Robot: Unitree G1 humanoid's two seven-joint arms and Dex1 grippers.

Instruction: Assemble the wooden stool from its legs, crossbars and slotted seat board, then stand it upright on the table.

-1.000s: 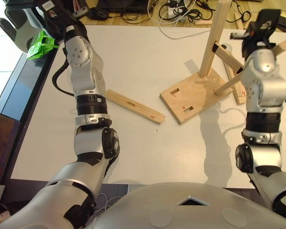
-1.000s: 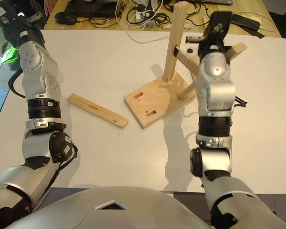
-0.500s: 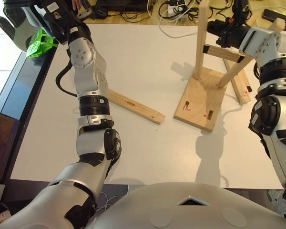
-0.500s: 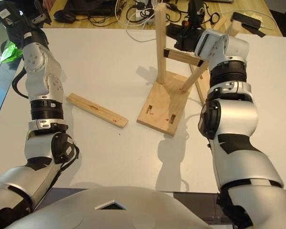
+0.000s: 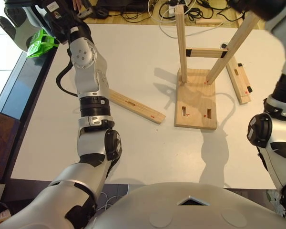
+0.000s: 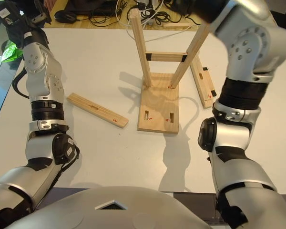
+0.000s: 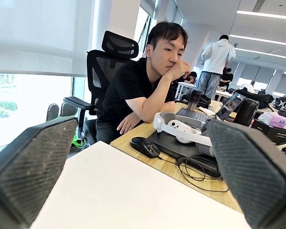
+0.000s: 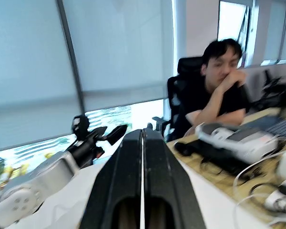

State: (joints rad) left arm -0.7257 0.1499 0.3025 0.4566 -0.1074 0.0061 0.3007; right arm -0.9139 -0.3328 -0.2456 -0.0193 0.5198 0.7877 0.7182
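Head stereo pair: high, pitched steeply down over both arms at white table (image 5: 133,62); seat board (image 5: 195,98) right of centre in left eye, nearer centre in right eye. Left wrist cam: low, near-level, looking between its spread pads (image 7: 35,167). Right wrist cam: sights along pressed-together fingers (image 8: 121,176). Both wrist cams share the white headset (image 7: 181,130) behind.

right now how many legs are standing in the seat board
2. The left leg stands in the seat board's far left corner. The right leg leans from its far right corner, joined by a crossbar. Both near slots are empty.
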